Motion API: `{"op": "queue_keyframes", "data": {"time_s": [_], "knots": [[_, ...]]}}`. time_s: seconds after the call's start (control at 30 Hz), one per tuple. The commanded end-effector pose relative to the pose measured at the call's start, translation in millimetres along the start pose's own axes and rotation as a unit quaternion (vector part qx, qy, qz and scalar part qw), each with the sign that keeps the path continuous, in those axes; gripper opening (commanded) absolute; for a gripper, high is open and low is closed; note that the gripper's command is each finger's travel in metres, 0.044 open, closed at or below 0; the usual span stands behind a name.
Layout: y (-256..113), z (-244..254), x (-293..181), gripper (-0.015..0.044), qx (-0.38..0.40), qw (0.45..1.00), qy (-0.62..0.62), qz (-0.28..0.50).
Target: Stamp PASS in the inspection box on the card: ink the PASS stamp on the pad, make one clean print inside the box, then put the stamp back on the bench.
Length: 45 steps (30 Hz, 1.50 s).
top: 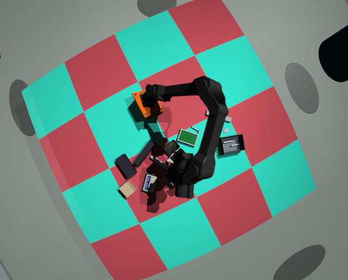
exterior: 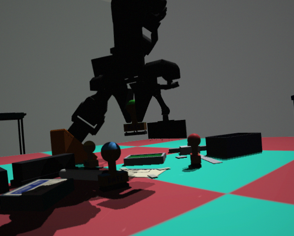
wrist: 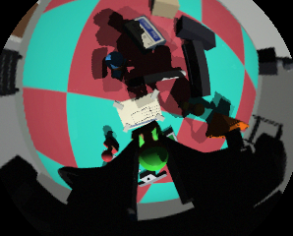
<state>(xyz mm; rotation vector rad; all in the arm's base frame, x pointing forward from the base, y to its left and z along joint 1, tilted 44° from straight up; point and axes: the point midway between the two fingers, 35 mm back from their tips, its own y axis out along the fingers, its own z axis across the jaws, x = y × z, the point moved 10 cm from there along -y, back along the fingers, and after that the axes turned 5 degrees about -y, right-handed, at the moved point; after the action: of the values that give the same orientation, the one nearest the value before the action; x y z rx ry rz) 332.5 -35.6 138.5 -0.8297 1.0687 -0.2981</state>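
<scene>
My gripper (exterior: 134,120) (wrist: 148,138) is shut on the green-knobbed stamp (exterior: 135,126) (wrist: 152,158) and holds it upright, well above the table near the card. The stamp's label is too dark to read. The cream card (exterior: 142,173) (wrist: 129,115) lies flat with clips or tape at its corners; the arm hides most of it in the top view. Fine dark marks show on it in the wrist view, but its box cannot be made out clearly. The green ink pad (top: 187,137) (exterior: 145,155) lies open behind the card in the exterior view.
A blue-knobbed DATE stamp (exterior: 111,151) (wrist: 115,60), a red-knobbed stamp (exterior: 194,139) (wrist: 107,155) and a yellow-knobbed stamp (exterior: 89,146) stand around the card. A marker (exterior: 78,174), a labelled box (top: 150,182), dark blocks (top: 125,165) and a tan block (top: 127,189) lie nearby. A dark bin (exterior: 233,146) stands farther off.
</scene>
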Motion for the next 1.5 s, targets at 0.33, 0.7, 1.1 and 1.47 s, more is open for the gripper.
{"op": "queue_keyframes", "data": {"time_s": [0.33, 0.7, 1.1, 1.47], "knots": [[7.3, 2.0, 4.1, 0.0000, -0.002, 1.000, 0.017, -0.002], [14.6, 2.6, 4.5, 0.0000, -0.003, 1.000, 0.016, -0.003], [22.6, 3.2, 4.7, 0.0000, -0.003, 1.000, 0.016, -0.003], [29.8, 3.5, 4.7, 0.0000, -0.003, 1.000, 0.015, -0.004]]}}
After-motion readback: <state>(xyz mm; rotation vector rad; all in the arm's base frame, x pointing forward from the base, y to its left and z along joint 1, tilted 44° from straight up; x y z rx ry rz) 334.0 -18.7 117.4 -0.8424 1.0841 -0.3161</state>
